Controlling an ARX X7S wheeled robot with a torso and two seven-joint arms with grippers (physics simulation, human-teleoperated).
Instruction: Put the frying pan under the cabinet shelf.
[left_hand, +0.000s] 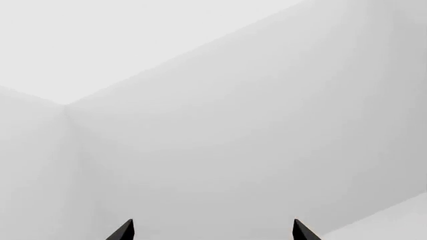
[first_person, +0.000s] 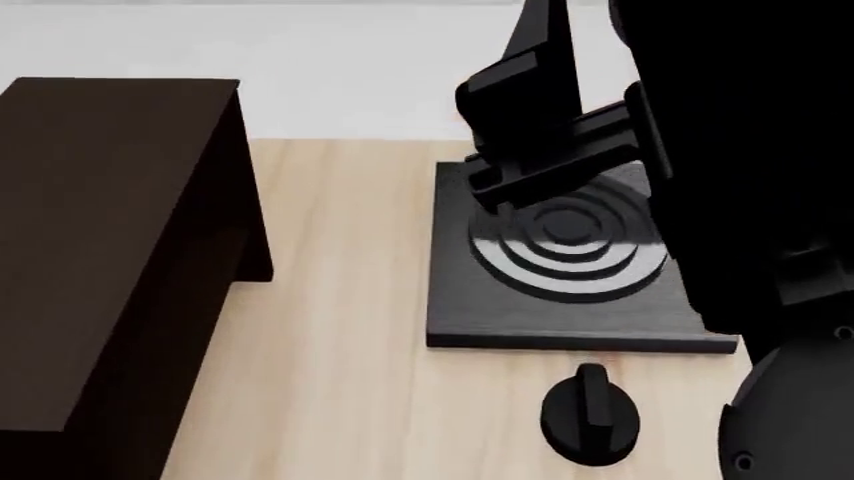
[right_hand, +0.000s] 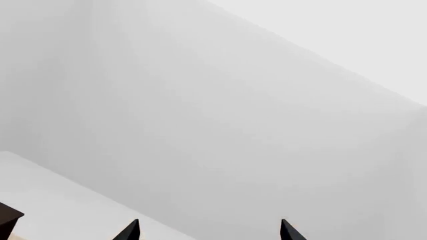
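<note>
The frying pan shows in no view. The cabinet shelf (first_person: 107, 250) is a large dark brown box on the left of the wooden table; one corner of it shows in the right wrist view (right_hand: 8, 219). My right arm (first_person: 561, 130) rises over the square stove plate and hides part of it. My right gripper (right_hand: 210, 221) is open and empty and faces a white wall. My left gripper (left_hand: 213, 221) is open and empty and faces a white wall corner. The left arm does not show in the head view.
A square black stove plate (first_person: 574, 300) with concentric rings lies on the light wooden table (first_person: 347, 320). A round black knob (first_person: 591, 412) sits in front of it. My dark right arm fills the head view's right side.
</note>
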